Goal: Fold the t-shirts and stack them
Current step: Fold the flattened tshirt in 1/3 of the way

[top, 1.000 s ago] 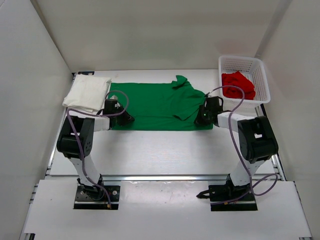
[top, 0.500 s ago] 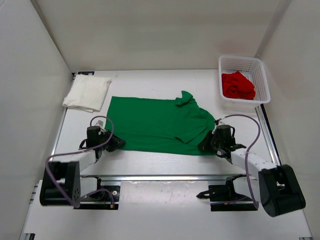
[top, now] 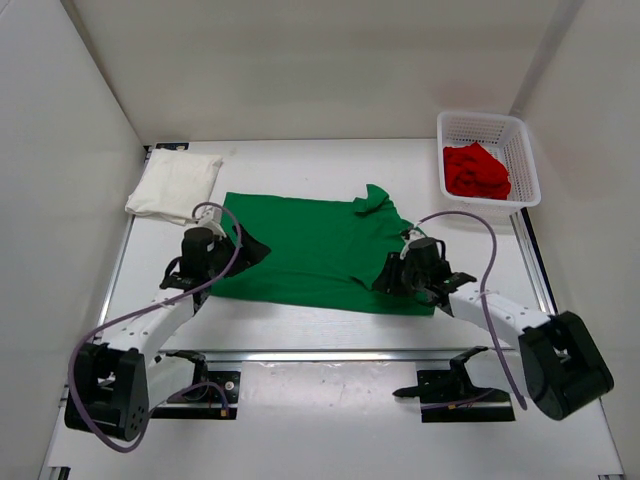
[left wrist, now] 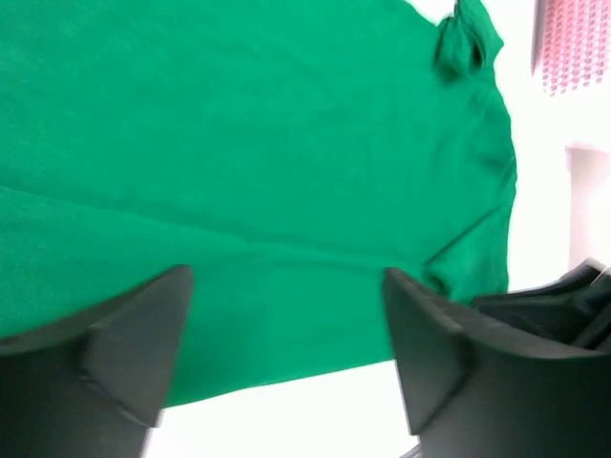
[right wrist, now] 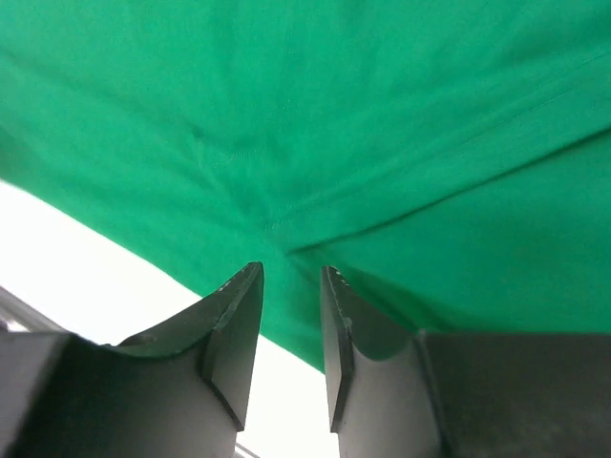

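The bright green t-shirt [top: 310,250] lies spread flat across the middle of the table, collar at the right. My left gripper [top: 250,250] hovers over its left hem, wide open, with only cloth [left wrist: 267,143] beyond the jaws [left wrist: 286,286]. At the shirt's near right corner my right gripper [top: 386,282] is open by a narrow gap [right wrist: 291,277], above a crease in the green cloth [right wrist: 382,114], holding nothing. The white t-shirt [top: 175,185] lies folded at the back left. The red t-shirt [top: 476,170] is bunched in the basket.
A white mesh basket [top: 520,135] stands at the back right corner, also glimpsed in the left wrist view [left wrist: 573,43]. White walls close in the table on three sides. Purple cables loop over both arms.
Both grippers dragged the green shirt toward the near edge, then let it go. The left jaws opened wide and the right jaws parted slightly. Both now hang over the shirt's edges.
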Tool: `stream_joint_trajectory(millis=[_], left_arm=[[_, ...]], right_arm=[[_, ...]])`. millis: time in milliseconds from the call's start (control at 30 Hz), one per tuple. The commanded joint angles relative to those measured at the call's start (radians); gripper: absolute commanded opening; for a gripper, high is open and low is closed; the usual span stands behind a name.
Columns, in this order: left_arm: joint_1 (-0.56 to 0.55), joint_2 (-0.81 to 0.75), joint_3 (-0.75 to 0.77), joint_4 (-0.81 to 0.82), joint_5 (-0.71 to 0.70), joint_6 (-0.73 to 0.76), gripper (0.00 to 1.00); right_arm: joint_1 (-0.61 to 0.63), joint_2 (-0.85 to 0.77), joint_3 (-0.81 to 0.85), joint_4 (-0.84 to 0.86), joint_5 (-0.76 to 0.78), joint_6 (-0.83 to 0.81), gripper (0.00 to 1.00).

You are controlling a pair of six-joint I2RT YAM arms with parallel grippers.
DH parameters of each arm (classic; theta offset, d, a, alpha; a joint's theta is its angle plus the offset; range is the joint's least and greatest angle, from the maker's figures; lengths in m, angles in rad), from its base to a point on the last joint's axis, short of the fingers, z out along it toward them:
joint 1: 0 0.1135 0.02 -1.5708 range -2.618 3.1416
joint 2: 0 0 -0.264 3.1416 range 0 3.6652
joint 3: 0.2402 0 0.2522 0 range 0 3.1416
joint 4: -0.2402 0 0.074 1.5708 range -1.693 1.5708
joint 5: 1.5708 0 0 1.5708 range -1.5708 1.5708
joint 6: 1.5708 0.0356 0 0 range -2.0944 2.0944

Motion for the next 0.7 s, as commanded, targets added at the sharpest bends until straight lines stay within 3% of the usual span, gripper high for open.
stream_joint_trajectory(millis=[0, 200, 233, 300, 333, 367, 467, 667], left_arm=[[-0.051, 0.037, 0.011, 0.024, -0.026, 0.030, 0.99], [-0.091, 0.097, -0.001, 0.113, 0.051, 0.026, 0.99], [-0.106, 0.106, -0.006, 0.134, 0.054, 0.017, 0.92], [-0.117, 0.109, -0.012, 0.154, 0.054, 0.011, 0.68], [-0.128, 0.109, -0.012, 0.154, 0.049, 0.010, 0.46], [-0.141, 0.101, -0.020, 0.150, 0.034, 0.012, 0.40], [-0.155, 0.109, -0.023, 0.146, 0.022, 0.012, 0.41], [-0.177, 0.123, -0.056, 0.186, 0.035, -0.014, 0.42]], right_arm=[[0.047, 0.064, 0.010, 0.071, -0.001, 0.021, 0.30], [0.050, 0.116, 0.008, 0.112, -0.012, 0.033, 0.30], [0.039, 0.134, 0.008, 0.124, -0.024, 0.033, 0.30], [0.027, 0.148, 0.020, 0.138, -0.024, 0.032, 0.30], [0.019, 0.168, 0.026, 0.144, -0.029, 0.024, 0.29], [0.008, 0.174, 0.036, 0.151, -0.030, 0.021, 0.29], [-0.018, 0.219, 0.062, 0.177, -0.042, 0.018, 0.26], [0.002, 0.392, 0.281, 0.140, -0.027, -0.005, 0.17]])
